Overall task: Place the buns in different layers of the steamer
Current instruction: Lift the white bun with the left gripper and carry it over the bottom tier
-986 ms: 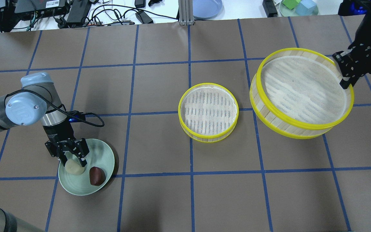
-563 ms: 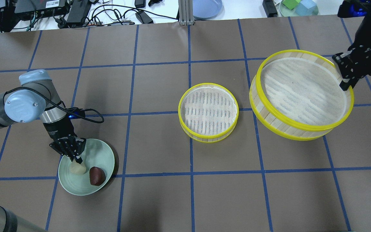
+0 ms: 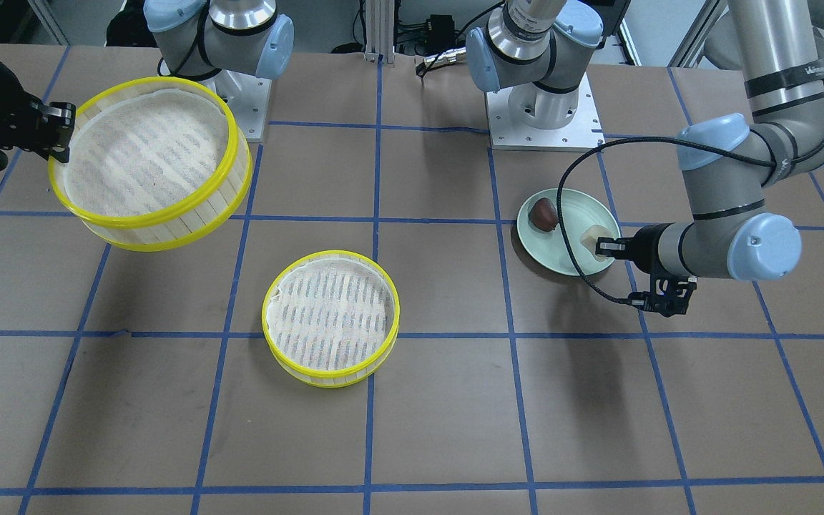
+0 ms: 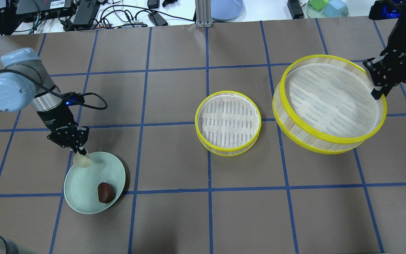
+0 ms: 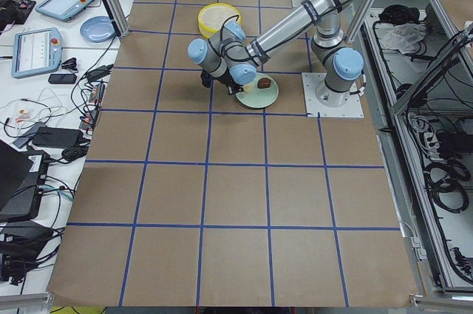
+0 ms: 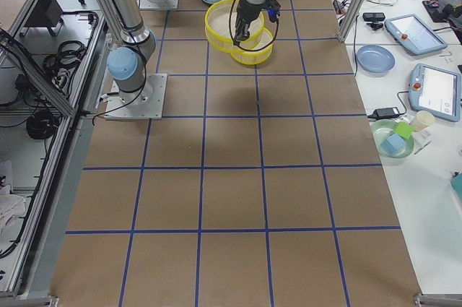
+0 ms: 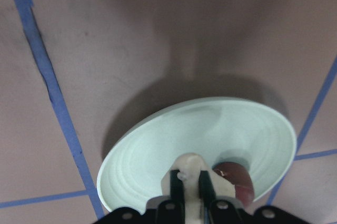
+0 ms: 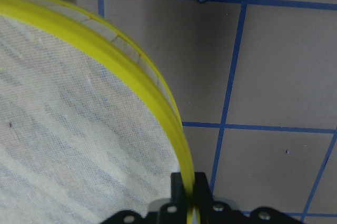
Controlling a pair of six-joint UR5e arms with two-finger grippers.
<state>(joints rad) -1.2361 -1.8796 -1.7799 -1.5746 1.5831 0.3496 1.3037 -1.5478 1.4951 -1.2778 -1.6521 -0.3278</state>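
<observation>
My left gripper (image 4: 79, 152) is shut on the pale cream bun (image 4: 82, 161) and holds it above the far-left rim of the pale green plate (image 4: 83, 192). The left wrist view shows the cream bun (image 7: 190, 167) between the fingers, above the plate (image 7: 158, 150). The dark reddish-brown bun (image 4: 106, 192) lies on the plate; it also shows in the front view (image 3: 543, 214). My right gripper (image 4: 377, 92) is shut on the yellow rim of one steamer layer (image 4: 330, 102) and holds it tilted in the air at the right. The other steamer layer (image 4: 228, 122) sits on the table at the centre.
The brown table (image 4: 174, 218) has blue tape grid lines. Cables, a blue plate (image 4: 226, 8) and coloured blocks (image 4: 326, 7) lie beyond the far edge. The arm bases (image 3: 541, 107) stand at the robot's side.
My left gripper closed on the cream bun and lifted it up and back off the plate's middle. The right gripper and its steamer layer barely moved.
</observation>
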